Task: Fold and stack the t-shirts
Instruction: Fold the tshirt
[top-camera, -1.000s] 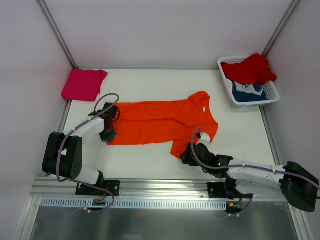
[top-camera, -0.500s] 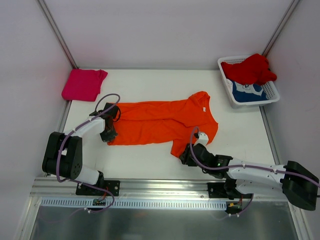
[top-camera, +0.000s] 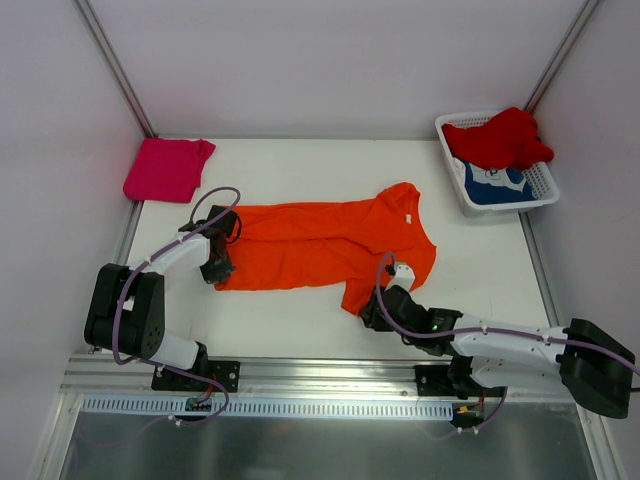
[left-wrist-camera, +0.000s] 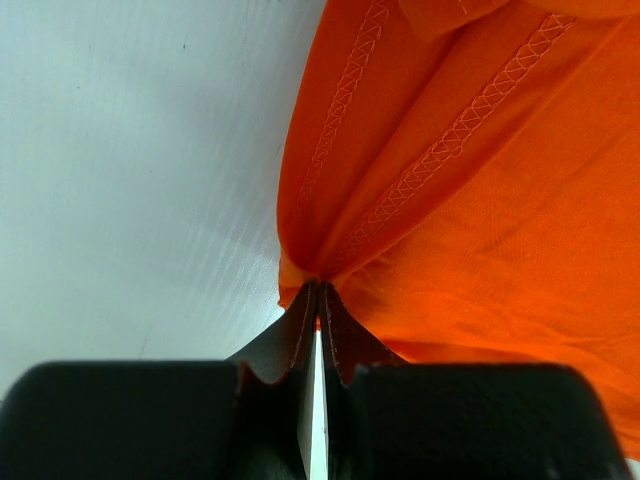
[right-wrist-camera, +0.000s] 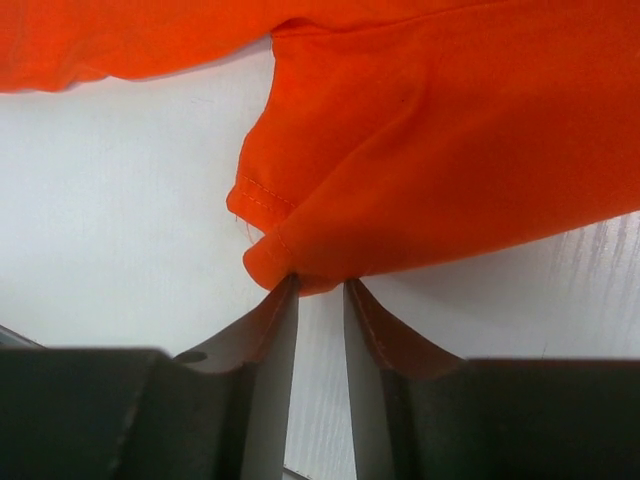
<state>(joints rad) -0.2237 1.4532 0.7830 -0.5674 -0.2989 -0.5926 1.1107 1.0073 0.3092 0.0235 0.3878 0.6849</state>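
From above, the orange t-shirt (top-camera: 320, 245) lies flat along the middle of the desk (top-camera: 300, 165), with its collar toward the right edge. The left fingers (top-camera: 215, 270) sit at the shirt's left hem. The right fingers (top-camera: 372, 312) sit at its near sleeve. A folded magenta t-shirt (top-camera: 167, 167) rests at the far left corner. At the far right corner, a white basket (top-camera: 510, 207) holds a red t-shirt (top-camera: 497, 138) and a blue t-shirt (top-camera: 497, 185).

The left wrist view shows the left fingers (left-wrist-camera: 288, 335) pressed together on the bunched, stitched hem of the orange t-shirt (left-wrist-camera: 470, 200).

In the right wrist view, the right fingers (right-wrist-camera: 268, 325) stand narrowly apart. A strip of desk (right-wrist-camera: 120, 240) shows between them, and the sleeve's folded edge of the orange t-shirt (right-wrist-camera: 450, 150) lies at their tips.
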